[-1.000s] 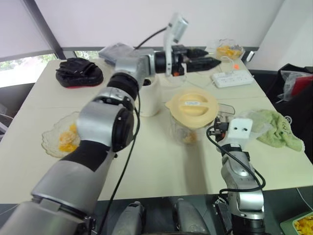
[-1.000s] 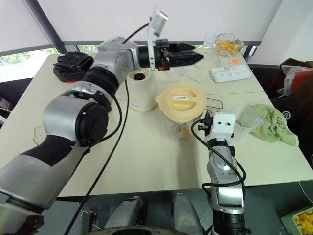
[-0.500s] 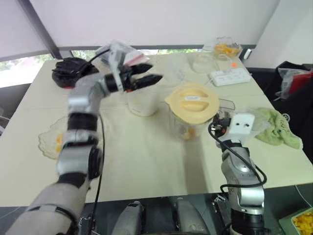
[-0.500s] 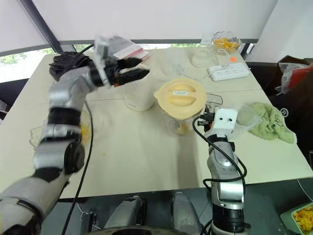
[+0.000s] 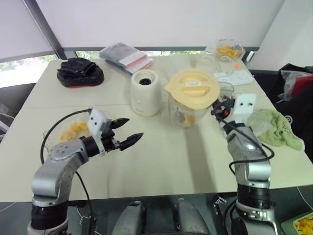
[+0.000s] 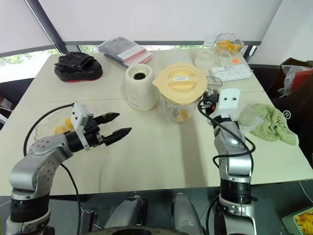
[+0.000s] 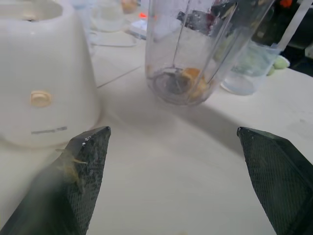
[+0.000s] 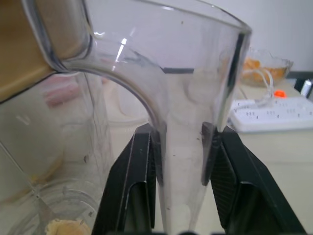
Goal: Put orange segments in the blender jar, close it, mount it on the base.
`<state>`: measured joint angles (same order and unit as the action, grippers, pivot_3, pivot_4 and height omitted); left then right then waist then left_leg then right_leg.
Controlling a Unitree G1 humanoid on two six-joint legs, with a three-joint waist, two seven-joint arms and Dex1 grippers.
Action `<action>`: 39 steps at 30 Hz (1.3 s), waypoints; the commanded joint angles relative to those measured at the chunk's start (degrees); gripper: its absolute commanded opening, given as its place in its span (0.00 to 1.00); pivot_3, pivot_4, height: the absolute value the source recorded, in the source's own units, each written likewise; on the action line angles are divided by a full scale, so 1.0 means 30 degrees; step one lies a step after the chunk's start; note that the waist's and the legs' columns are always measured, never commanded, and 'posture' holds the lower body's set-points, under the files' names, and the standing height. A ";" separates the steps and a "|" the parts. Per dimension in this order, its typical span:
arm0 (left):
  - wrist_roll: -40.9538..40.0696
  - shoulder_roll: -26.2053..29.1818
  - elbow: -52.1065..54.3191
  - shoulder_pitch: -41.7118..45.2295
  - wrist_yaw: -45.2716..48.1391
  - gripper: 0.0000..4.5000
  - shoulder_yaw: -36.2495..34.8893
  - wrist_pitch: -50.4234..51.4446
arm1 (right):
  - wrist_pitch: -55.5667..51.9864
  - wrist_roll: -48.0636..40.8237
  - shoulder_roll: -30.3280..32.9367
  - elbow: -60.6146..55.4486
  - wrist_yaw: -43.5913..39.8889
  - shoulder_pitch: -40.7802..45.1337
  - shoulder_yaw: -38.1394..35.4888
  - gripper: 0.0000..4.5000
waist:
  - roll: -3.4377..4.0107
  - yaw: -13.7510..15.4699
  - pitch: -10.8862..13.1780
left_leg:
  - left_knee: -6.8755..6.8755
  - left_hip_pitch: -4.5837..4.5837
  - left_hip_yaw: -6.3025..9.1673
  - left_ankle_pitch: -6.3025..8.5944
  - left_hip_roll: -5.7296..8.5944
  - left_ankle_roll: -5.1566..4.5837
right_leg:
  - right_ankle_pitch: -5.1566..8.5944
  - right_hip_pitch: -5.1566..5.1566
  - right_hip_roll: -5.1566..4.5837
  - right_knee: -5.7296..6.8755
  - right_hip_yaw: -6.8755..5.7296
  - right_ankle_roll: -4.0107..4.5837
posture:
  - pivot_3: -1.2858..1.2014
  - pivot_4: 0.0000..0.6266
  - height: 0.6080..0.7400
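Right gripper (image 8: 181, 142) clamps the lidded jar (image 5: 186, 112) by its handle (image 8: 183, 98); left gripper (image 5: 135, 127), splayed and empty, has retreated lower left, so mounting on the base (image 5: 145, 92) remains.

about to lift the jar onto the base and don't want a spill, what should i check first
1. yellow lid on blender jar: ok, seated; locked, cannot tell.
2. orange segments in the jar: ok, a few at the bottom.
3. right gripper jaws shut on jar handle: ok.
4. blender base top free: ok.
5. left gripper clear of the path: ok, open, low over the table, apart from the base.
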<state>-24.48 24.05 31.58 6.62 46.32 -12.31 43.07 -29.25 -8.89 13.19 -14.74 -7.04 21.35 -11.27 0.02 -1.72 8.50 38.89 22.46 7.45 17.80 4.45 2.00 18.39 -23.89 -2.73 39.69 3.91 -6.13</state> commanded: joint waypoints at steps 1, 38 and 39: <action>-0.0450 0.0072 0.1032 -0.0767 -0.0916 0.96 -0.0226 -0.0710 | -0.2130 -0.1084 0.0912 -0.1172 0.0413 0.3022 -0.1185 0.21 | 0.0025 -0.0020 0.0015 | -0.0004 0.0000 0.0000 -0.0001 0.0000 0.0002 | 0.0000 -0.0004 0.0000 0.0000 0.0001 0.0000 | 0.52 0.24 1.00; 0.1612 -0.1001 0.0270 -0.3511 -0.6368 0.96 0.2356 -0.5904 | 0.1320 0.0207 -0.4607 2.3976 1.0010 2.7181 -0.1298 0.21 | 0.0093 -0.0808 0.0076 | -0.0268 0.0041 -0.0256 -0.0048 -0.0078 0.0081 | -0.0024 -0.0232 -0.0019 -0.0089 0.0035 0.0041 | 0.52 0.24 1.00; 0.1632 -0.0962 0.0307 -0.3522 -0.6419 0.96 0.2327 -0.5896 | 0.1748 0.0047 -0.5024 2.3980 1.0810 2.6926 -0.1562 0.21 | 0.0093 -0.0813 0.0076 | -0.0268 0.0042 -0.0256 -0.0048 -0.0078 0.0082 | -0.0023 -0.0232 -0.0020 -0.0089 0.0035 0.0041 | 0.52 0.24 1.00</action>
<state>-19.61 20.72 29.81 -3.94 27.38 -5.28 26.66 -28.53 -7.58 -0.52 59.94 22.15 100.15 -14.60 0.30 -4.15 8.73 38.09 22.58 6.69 17.66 4.22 2.25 18.32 -24.59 -2.78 39.43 4.02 -6.00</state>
